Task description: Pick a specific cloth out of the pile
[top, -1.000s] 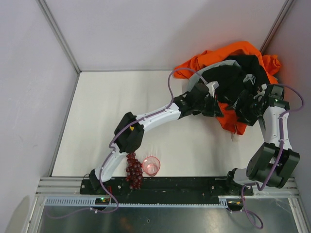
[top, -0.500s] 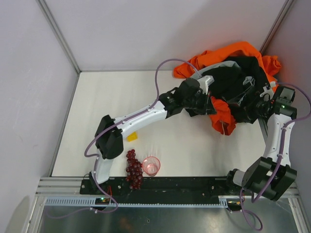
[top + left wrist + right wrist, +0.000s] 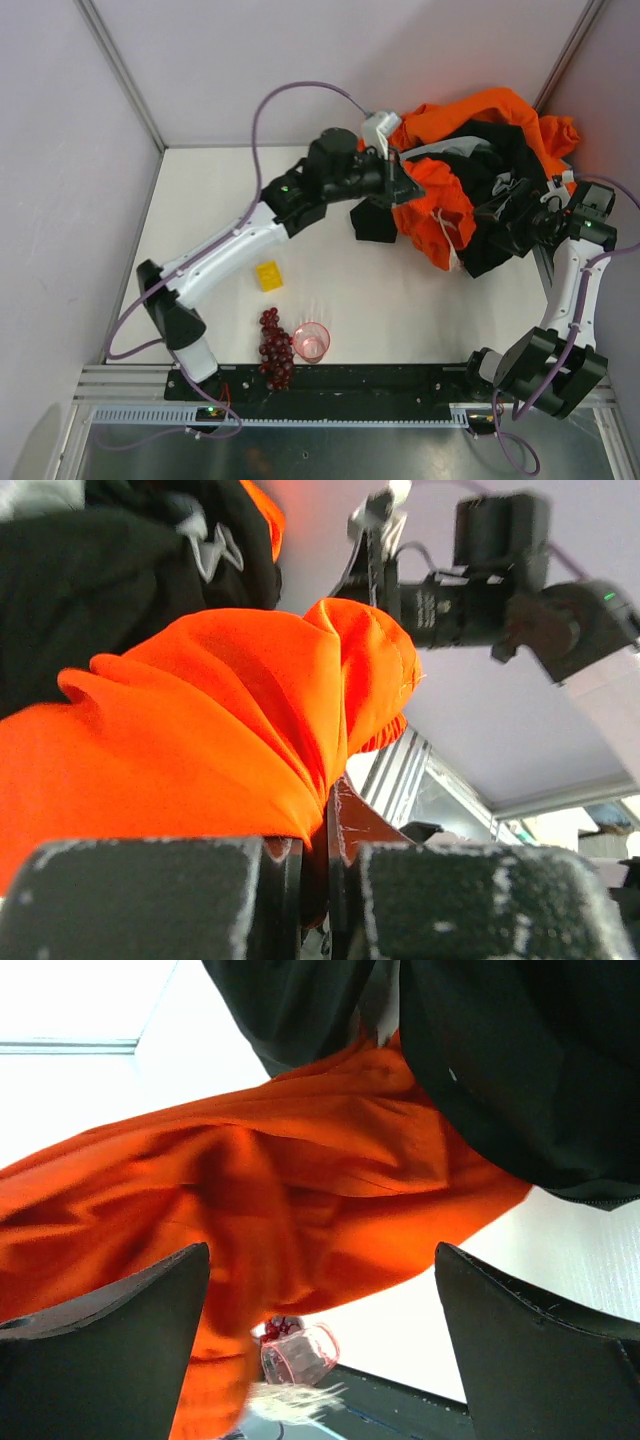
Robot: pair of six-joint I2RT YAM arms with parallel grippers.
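**Extraction under way.** The left gripper [image 3: 403, 188], jaws pinched narrow on a fold of the cloth [image 3: 432, 212], holds it raised near the far edge of the table [image 3: 220, 220], just left of the pile [image 3: 500, 130] in the far right corner. Grasp and lift look done. Seen from overhead, the cloth's right side meets the black garment [image 3: 490, 175], so it seems not yet clear. Drawing it free and setting it down apart remain.

The right gripper [image 3: 320, 1260] stands wide at the pile's near side, holding nothing.

The cloth is thin, smooth orange-red fabric, hanging in soft gathered folds, with a white cord [image 3: 445, 232] trailing down it. The pile is limp fabric too: a large bright orange garment [image 3: 500, 105], crumpled, the matt black one, and a light grey strip [image 3: 440, 150].
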